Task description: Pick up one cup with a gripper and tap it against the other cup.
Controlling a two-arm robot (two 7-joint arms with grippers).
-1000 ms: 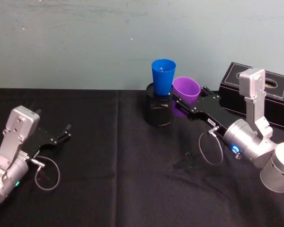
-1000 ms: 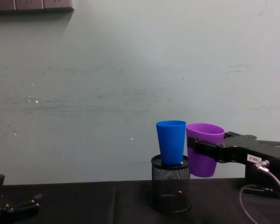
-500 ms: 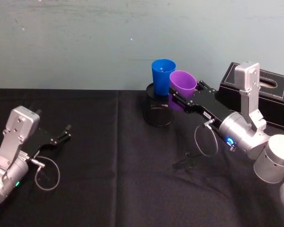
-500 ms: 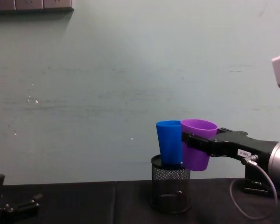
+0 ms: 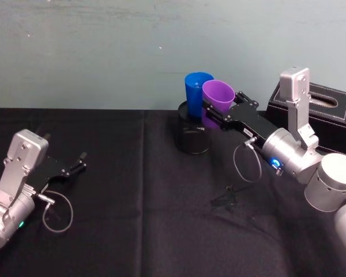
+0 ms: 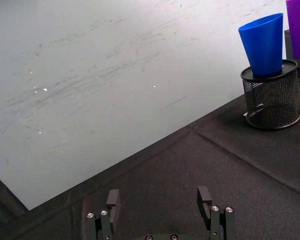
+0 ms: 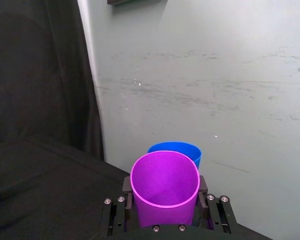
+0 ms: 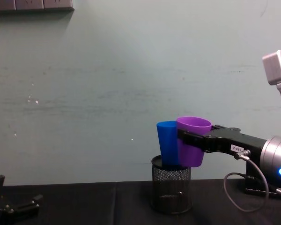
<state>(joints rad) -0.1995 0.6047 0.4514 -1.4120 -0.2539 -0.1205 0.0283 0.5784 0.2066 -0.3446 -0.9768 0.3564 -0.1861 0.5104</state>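
The right gripper [image 8: 189,140] is pinching the purple cup [image 8: 193,158], having carried it leftward; it is now close to the blue cup [image 8: 166,143] beyond its fingertips. The left gripper [image 6: 160,197] is lying spread, well apart.

A robot test bench in a lab-like room — not a home or a shop. The table [image 5: 132,231] is draped in plain black cloth with seams showing, and its far edge meets a bare, pale green wall [image 5: 104,52] marked with scuffs. A dark drape [image 7: 40,75] hangs beside that wall. A silver left arm [image 5: 14,173] and right arm [image 5: 291,158] reach over the cloth. The props are few and staged — a blue cup [image 5: 193,95], a purple cup [image 5: 218,95], a mesh pen holder [image 5: 191,135], and a black box [image 5: 337,124] at the far right.
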